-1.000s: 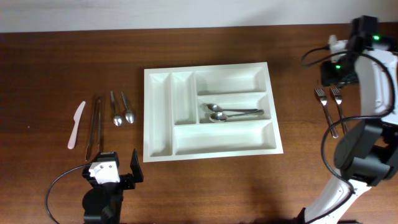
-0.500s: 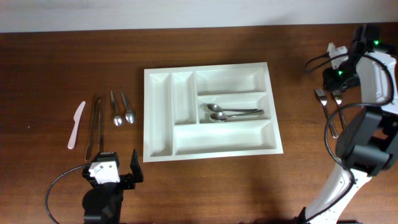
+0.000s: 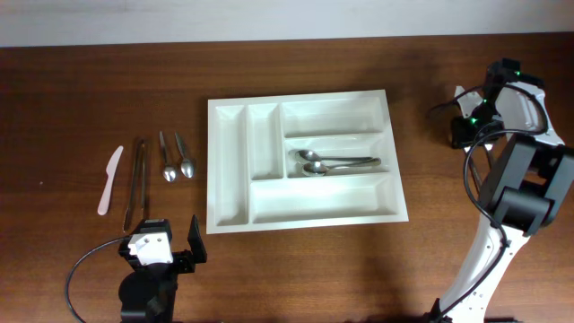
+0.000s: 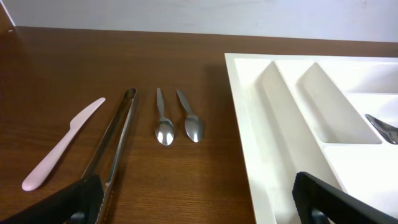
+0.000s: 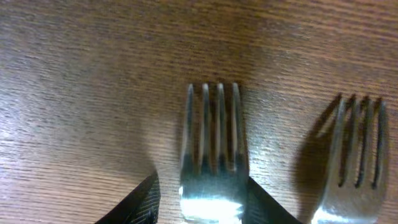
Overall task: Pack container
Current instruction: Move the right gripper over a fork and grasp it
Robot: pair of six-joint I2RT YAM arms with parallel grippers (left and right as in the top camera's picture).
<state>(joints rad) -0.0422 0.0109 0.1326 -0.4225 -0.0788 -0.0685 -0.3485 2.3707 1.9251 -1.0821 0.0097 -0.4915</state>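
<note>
The container (image 3: 212, 166), a white five-compartment tray, sits mid-table; its left side shows in the left wrist view (image 4: 244, 124). Two spoons (image 3: 332, 163) lie in its middle right compartment. My right gripper (image 3: 462, 135) is down on the table at the far right, partly covering the forks in the overhead view. In the right wrist view its fingers (image 5: 205, 208) are open and straddle one fork (image 5: 211, 137), with a second fork (image 5: 357, 146) lying to the right. My left gripper (image 3: 166, 253) is open and empty near the front left edge (image 4: 205, 199).
Left of the tray lie two small spoons (image 3: 178, 160) (image 4: 177, 121), metal tongs (image 3: 136, 179) (image 4: 112, 143) and a pink plastic knife (image 3: 109, 179) (image 4: 62, 146). The right arm's body and cables stand at the right edge.
My right gripper has come down and toward the front onto the two forks, which now are partly hidden under it in the overhead view. The left arm has not moved.
</note>
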